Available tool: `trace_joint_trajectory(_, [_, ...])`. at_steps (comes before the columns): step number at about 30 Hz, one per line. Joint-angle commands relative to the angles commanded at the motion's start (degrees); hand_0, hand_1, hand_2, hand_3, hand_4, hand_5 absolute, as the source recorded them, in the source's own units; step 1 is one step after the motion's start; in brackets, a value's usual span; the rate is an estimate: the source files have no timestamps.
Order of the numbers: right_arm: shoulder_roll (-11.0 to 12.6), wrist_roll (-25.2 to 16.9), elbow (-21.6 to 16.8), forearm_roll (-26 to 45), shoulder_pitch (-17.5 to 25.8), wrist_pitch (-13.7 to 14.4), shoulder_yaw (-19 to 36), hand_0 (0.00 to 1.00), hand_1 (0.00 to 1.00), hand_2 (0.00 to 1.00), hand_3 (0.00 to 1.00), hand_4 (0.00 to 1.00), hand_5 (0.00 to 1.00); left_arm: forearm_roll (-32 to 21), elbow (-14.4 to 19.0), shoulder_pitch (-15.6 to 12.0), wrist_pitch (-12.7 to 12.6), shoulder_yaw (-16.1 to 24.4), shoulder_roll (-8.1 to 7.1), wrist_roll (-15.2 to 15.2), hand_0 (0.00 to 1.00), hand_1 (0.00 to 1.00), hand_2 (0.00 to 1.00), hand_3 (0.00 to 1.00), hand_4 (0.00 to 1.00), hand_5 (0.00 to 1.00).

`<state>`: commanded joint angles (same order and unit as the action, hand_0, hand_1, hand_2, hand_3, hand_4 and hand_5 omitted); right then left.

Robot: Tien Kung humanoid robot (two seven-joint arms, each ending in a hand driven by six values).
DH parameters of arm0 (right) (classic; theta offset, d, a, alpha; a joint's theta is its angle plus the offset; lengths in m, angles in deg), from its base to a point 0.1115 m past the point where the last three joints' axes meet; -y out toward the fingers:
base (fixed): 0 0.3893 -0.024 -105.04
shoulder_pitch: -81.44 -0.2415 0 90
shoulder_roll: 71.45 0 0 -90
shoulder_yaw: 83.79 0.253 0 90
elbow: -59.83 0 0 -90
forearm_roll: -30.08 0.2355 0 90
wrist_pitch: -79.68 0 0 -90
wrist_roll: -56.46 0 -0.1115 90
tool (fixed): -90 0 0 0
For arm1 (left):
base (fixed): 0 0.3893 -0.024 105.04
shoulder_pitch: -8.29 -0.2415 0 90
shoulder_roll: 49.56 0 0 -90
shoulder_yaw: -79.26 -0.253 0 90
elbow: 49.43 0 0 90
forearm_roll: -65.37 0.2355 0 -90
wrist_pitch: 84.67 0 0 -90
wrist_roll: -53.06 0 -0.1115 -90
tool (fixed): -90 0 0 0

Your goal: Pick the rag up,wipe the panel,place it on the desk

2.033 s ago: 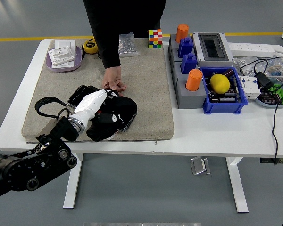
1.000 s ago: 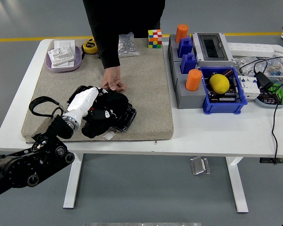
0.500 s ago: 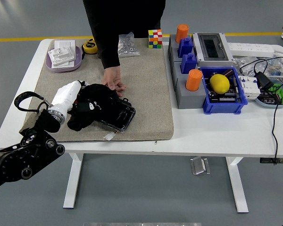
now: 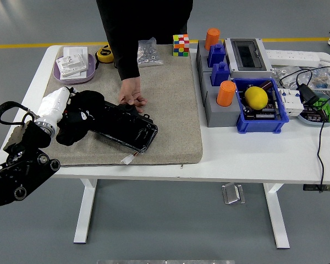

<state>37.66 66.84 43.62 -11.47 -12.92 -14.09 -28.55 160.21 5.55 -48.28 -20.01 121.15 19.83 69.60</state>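
A black rag [image 4: 81, 114] lies bunched on the left end of a glossy black panel [image 4: 126, 128], which rests on a beige mat [image 4: 173, 104]. My left hand [image 4: 65, 108], white with a black arm, comes in from the lower left and is shut on the rag near the mat's left edge. A person at the far side presses a hand [image 4: 131, 98] on the panel's far edge. A small white tag sticks out from the panel's front edge.
A purple tray [image 4: 72, 77] with white parts, a yellow tape measure [image 4: 104, 53], a bag of screws [image 4: 149, 52] and a colour cube [image 4: 180, 44] stand at the back. To the right are grey blocks with orange cups [image 4: 226, 93], a blue bin [image 4: 264, 122] holding a yellow ball, and cables.
My left hand has dragged the rag leftward across the panel, from its right part to its left end. The panel's right side is now uncovered. The person's hand stays on the far edge.
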Motion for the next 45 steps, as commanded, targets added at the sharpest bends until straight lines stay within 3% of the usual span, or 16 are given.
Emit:
trace_joint_trajectory(17, [0.00,0.03,-0.32,-0.22,-0.27,0.19,0.34,0.714,0.591,0.658,0.581,0.998,0.543,1.65,-4.85,-1.22,-0.34,5.23,-1.05,-0.52,0.218,0.245,0.511,0.408,0.301,0.002])
trace_joint_trajectory(23, [-0.03,0.07,-0.49,-0.25,-0.42,0.29,0.35,0.714,0.591,0.657,0.582,0.998,0.544,-0.20,-6.78,-1.03,-1.12,5.48,-0.60,-1.59,0.216,0.245,0.511,0.409,0.297,0.002])
trace_joint_trajectory(30, [0.02,0.13,-0.74,-0.22,-0.62,0.42,0.12,0.714,0.591,0.656,0.583,0.998,0.548,-3.76,-10.87,-0.65,-3.50,5.76,0.54,-5.52,0.234,0.261,0.513,0.431,0.276,0.002])
trace_joint_trajectory(32, [0.01,0.15,-0.75,-0.20,-0.62,0.43,0.09,0.714,0.591,0.656,0.583,0.998,0.548,-4.14,-11.28,-0.68,-3.47,5.93,0.61,-6.01,0.234,0.261,0.513,0.431,0.276,0.002])
trace_joint_trajectory(33, [0.02,0.16,-0.76,-0.19,-0.62,0.44,0.08,0.714,0.590,0.657,0.582,0.998,0.548,-4.35,-11.48,-0.67,-3.46,5.98,0.64,-6.25,0.267,0.328,0.518,0.522,0.302,0.002])
trace_joint_trajectory(38, [0.02,0.20,-0.75,-0.16,-0.66,0.43,0.05,0.714,0.590,0.657,0.582,0.998,0.548,-4.83,-12.67,-0.65,-2.65,6.00,0.87,-6.41,0.267,0.328,0.518,0.522,0.302,0.002])
trace_joint_trajectory(39, [0.01,0.21,-0.75,-0.16,-0.68,0.44,0.06,0.713,0.591,0.657,0.582,0.998,0.547,-5.14,-12.75,-0.67,-2.51,5.88,0.89,-6.54,0.321,0.440,0.546,0.548,0.484,0.002])
trace_joint_trajectory(44, [-0.07,0.22,-0.82,-0.22,-0.70,0.49,0.10,0.713,0.591,0.657,0.582,0.998,0.547,-5.99,-13.43,-0.69,-1.94,5.46,1.02,-6.80,0.321,0.440,0.546,0.548,0.484,0.002])
trace_joint_trajectory(45, [-0.08,0.23,-0.79,-0.21,-0.70,0.49,0.09,0.713,0.588,0.657,0.583,0.998,0.546,-6.04,-13.53,-0.69,-1.83,5.38,1.04,-6.79,0.332,0.545,0.577,0.555,0.559,0.002])
